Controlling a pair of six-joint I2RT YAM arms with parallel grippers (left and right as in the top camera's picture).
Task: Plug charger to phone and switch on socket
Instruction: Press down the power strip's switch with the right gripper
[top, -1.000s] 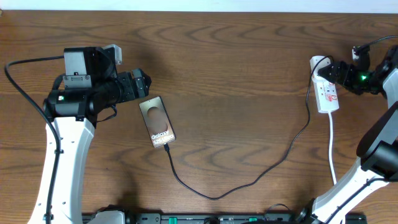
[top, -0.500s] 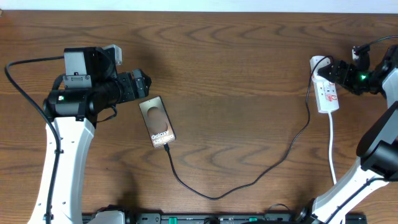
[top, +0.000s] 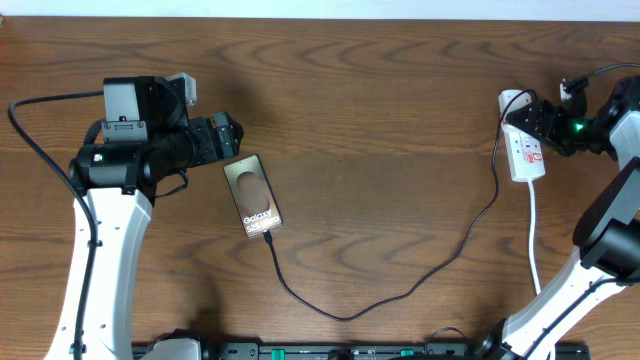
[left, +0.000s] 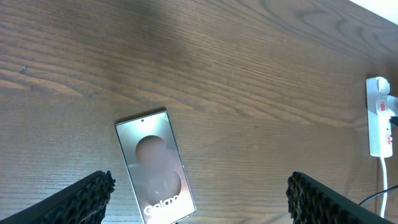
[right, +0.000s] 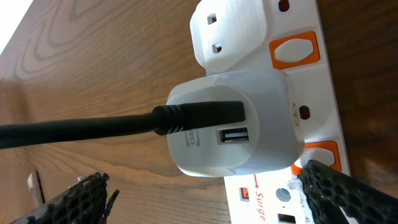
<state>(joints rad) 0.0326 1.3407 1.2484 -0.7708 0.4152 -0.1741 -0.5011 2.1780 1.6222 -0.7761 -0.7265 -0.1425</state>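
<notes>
The phone (top: 254, 195) lies flat on the wood table, screen up, with "Galaxy" text; it also shows in the left wrist view (left: 155, 165). The thin black charger cable (top: 400, 292) runs from the phone's lower end, where its tip (top: 268, 238) sits, across to the socket (top: 525, 150). The socket is a white strip with orange-red switches (right: 293, 50) and a white adapter (right: 233, 130) plugged in. My left gripper (left: 199, 199) is open, above the phone's top end. My right gripper (right: 208, 196) is open, straddling the adapter on the socket.
The socket's white cord (top: 533, 235) runs down toward the table's front edge. The socket shows small at the far right of the left wrist view (left: 378, 115). Black robot-base cables (top: 30, 130) loop at the left.
My right gripper has shifted slightly left and down over the socket. The left arm, phone and cable have not moved.
</notes>
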